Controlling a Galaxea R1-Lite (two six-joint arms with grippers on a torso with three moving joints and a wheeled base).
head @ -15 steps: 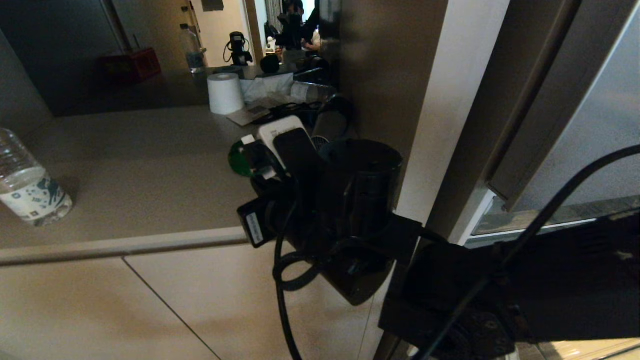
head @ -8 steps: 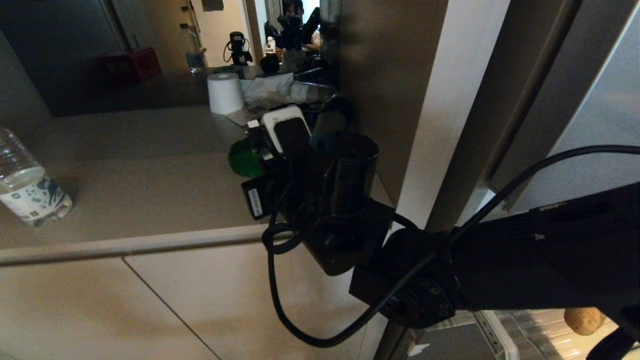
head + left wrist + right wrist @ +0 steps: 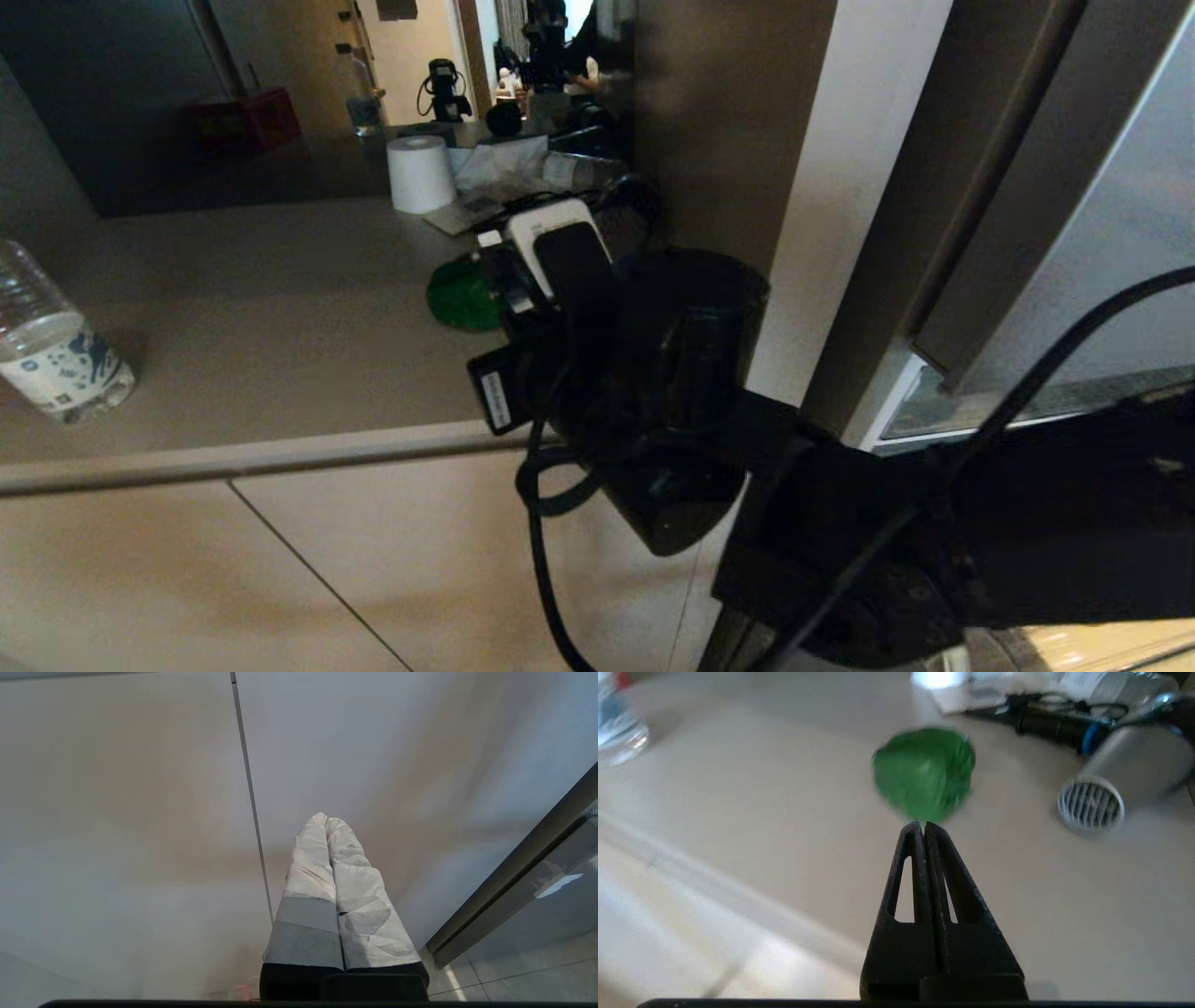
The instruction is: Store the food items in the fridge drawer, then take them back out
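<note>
Right wrist view puts the green bell pepper (image 3: 923,772) just beyond the tips of the right end effector (image 3: 923,828), whose two black fingers are pressed together with nothing between them; the pepper sits on the beige tabletop (image 3: 738,793), blurred, and whether the tips touch it cannot be told. Off to one side of the end effector lies the grey hair dryer (image 3: 1120,781) with its ribbed nozzle facing this way, a black corded tool (image 3: 1057,725) behind it, and a water bottle (image 3: 616,728) well apart on the other side. In the head view the right arm reaches over the tabletop edge beside the fridge, with the pepper (image 3: 462,297) peeking out past it. The left end effector (image 3: 327,823), its taped fingers closed and empty, hangs parked in front of a cabinet door (image 3: 117,812). The risk I see: with the fingers shut, any further advance would nudge the round pepper and roll it away from the fingers; the fingers must spread before closing in.
</note>
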